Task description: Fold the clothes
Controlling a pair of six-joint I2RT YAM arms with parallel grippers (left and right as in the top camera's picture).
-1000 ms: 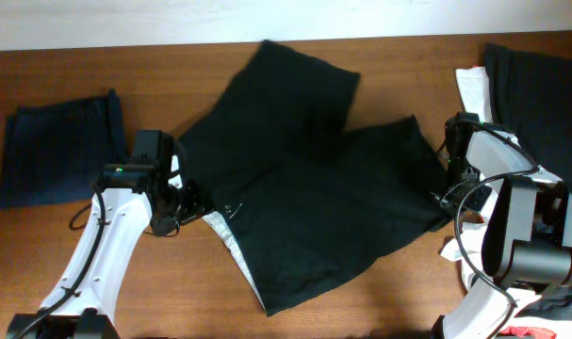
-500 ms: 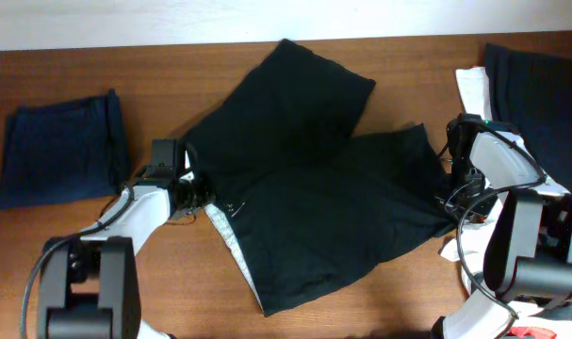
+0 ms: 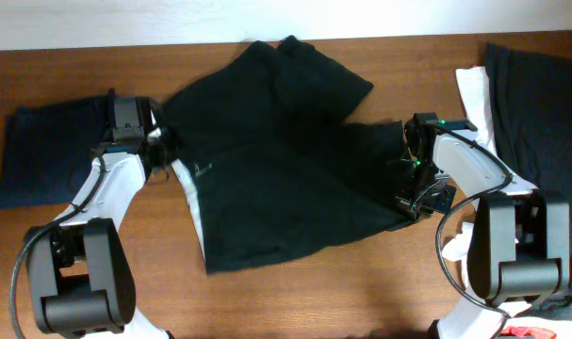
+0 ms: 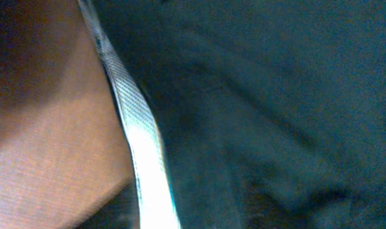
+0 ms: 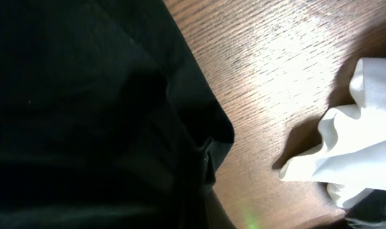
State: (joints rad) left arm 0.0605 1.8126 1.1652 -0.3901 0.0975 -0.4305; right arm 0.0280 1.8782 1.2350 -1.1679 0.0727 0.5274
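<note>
The black shorts [image 3: 276, 188] lie spread across the middle of the table, with the white inner waistband [image 3: 193, 202] turned out along their left edge. My left gripper [image 3: 161, 148] is open near the waistband's upper left corner. In the left wrist view, black cloth [image 4: 275, 95] and the white band [image 4: 142, 159] fill most of the frame and the fingers are hidden. My right gripper [image 3: 405, 179] is shut on the shorts' right edge. In the right wrist view the cloth [image 5: 84, 95] bunches over the fingers.
A folded dark navy garment [image 3: 55, 151] lies at the far left, just beside my left arm. A black garment [image 3: 540, 104] and white cloth [image 3: 472, 89] lie at the right; the white cloth also shows in the right wrist view [image 5: 351, 165]. Something red [image 3: 531, 331] shows at the bottom right edge.
Both grippers moved left, dragging the shorts with them. The shorts shifted left and turned, and the white waistband now runs more upright.
</note>
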